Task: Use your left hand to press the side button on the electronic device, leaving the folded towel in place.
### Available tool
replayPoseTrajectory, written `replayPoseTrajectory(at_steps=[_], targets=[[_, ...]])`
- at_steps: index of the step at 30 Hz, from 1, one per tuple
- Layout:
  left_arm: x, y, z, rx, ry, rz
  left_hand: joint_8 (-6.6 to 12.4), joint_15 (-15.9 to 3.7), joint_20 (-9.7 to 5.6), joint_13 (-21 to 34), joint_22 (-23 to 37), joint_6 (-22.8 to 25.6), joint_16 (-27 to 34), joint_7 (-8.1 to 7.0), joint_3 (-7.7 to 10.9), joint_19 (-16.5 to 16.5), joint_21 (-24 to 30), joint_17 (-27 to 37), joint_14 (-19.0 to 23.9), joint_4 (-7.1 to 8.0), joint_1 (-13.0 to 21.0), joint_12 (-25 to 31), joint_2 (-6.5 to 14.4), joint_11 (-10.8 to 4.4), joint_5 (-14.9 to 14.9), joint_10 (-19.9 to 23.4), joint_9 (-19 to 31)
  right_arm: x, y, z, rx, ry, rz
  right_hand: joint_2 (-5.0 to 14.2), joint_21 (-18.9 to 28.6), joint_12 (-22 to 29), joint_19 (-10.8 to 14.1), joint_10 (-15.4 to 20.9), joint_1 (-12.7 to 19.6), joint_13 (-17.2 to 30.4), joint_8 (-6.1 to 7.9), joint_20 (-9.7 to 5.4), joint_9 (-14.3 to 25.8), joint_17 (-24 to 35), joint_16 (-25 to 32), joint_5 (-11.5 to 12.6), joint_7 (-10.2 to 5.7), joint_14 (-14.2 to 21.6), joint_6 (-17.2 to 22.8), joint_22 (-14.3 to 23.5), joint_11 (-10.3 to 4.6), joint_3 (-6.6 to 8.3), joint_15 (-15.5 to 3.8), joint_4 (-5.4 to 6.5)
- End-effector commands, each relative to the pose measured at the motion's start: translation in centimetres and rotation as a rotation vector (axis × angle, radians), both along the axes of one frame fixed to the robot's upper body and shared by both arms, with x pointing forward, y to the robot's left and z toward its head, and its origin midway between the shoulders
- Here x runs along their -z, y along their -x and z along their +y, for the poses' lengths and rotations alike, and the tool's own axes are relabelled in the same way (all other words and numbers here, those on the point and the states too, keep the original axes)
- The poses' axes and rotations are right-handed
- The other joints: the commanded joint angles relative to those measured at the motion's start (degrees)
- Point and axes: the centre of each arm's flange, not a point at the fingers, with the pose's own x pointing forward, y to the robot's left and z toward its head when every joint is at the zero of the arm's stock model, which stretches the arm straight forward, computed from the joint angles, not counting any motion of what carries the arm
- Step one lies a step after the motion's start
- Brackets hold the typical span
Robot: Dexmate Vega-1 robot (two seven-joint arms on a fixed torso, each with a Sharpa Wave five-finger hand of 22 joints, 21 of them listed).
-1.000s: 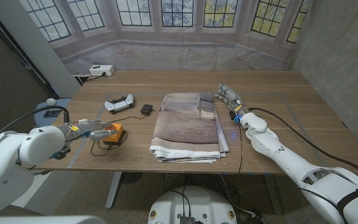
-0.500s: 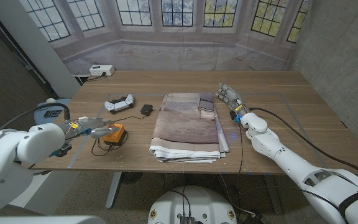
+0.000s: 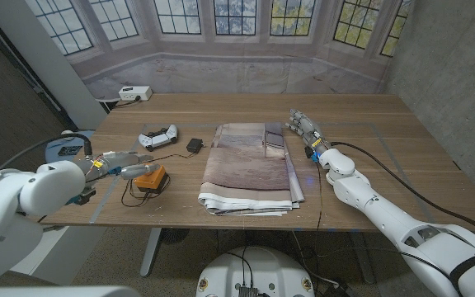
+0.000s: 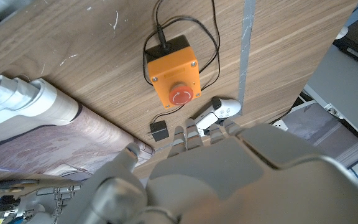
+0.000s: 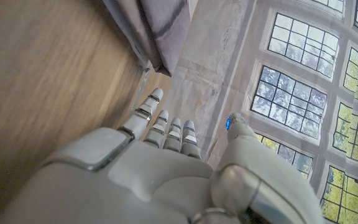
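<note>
An orange box (image 3: 151, 178) with a red button (image 4: 181, 96) on its top face and a black cable sits near the table's front left. My left hand (image 3: 122, 163) hovers just left of and above it with fingers stretched out and nothing in them. In the left wrist view the fingertips (image 4: 188, 134) hang apart from the box (image 4: 171, 70). The folded brown-and-grey towel (image 3: 250, 165) lies in the table's middle. My right hand (image 3: 303, 128) stays beside the towel's far right corner, fingers (image 5: 160, 127) extended and holding nothing.
A white game controller (image 3: 157, 137) and a small black adapter (image 3: 195, 145) lie behind the orange box. A white power strip (image 3: 134, 93) sits at the far left edge. A blue object (image 3: 66, 148) stands off the table's left side.
My left hand has drifted a little up and back from the orange box. The box, the towel and the right hand have not moved.
</note>
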Motion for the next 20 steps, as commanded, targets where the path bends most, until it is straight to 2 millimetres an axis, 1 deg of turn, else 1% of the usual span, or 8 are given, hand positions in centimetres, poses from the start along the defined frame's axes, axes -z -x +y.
replayPoseTrajectory(at_steps=[1,5,10,20], targets=[[-0.9,-0.9,-0.2,0.037,0.055,-0.050,0.16,0.08,-0.49,0.0,0.1,0.1,0.5,-0.62,0.36,-0.3,0.5,-0.1,0.2,-0.32,-0.3,-0.2,0.1,-0.03,0.3,0.1,0.0,-0.8,0.3,0.1,0.002,0.010,-0.011,-0.06,0.3,0.3,0.5,0.1,0.5,0.2,0.18,-1.51,0.1,0.2,0.2,-0.3,0.17,-0.4,-0.1,0.2,0.06,0.03,-1.81,-0.35],[-1.0,-1.1,-0.3,0.048,0.061,-0.058,0.17,0.06,-0.50,0.0,0.1,0.1,0.5,-0.66,0.40,-0.3,0.5,-0.1,0.2,-0.40,-0.2,-0.3,0.1,0.01,0.4,0.0,0.0,-1.0,0.6,0.1,0.005,0.012,-0.014,-0.06,0.3,0.3,0.5,0.0,0.5,0.2,0.20,-1.50,0.1,0.2,0.2,-0.3,0.17,-0.4,0.0,0.2,0.05,0.03,-1.78,-0.36],[-1.0,-1.7,-0.5,0.075,0.084,-0.063,0.13,0.08,-0.44,0.0,0.1,0.1,0.5,-0.64,0.45,-0.3,0.5,-0.1,0.4,-0.48,-0.2,-0.3,0.0,0.02,0.4,-0.2,0.0,-1.2,1.4,-0.1,0.015,0.017,-0.019,-0.05,0.3,0.3,0.5,0.0,0.5,0.2,0.20,-1.52,0.1,0.2,0.2,-0.3,0.14,-0.4,0.0,0.2,-0.02,0.03,-1.80,-0.36],[-1.1,-2.4,-0.8,0.107,0.120,-0.064,0.04,0.02,-0.43,0.0,0.1,-0.2,0.5,-0.72,0.51,-0.1,0.5,-0.1,0.5,-0.57,-0.2,-0.4,0.0,-0.03,0.4,-0.3,0.0,-1.0,2.5,-0.3,0.029,0.025,-0.009,-0.05,0.3,0.3,0.5,0.1,0.5,0.2,0.24,-1.47,0.1,0.2,0.2,-0.3,0.07,-0.4,0.1,0.2,0.09,0.05,-1.77,-0.38]])
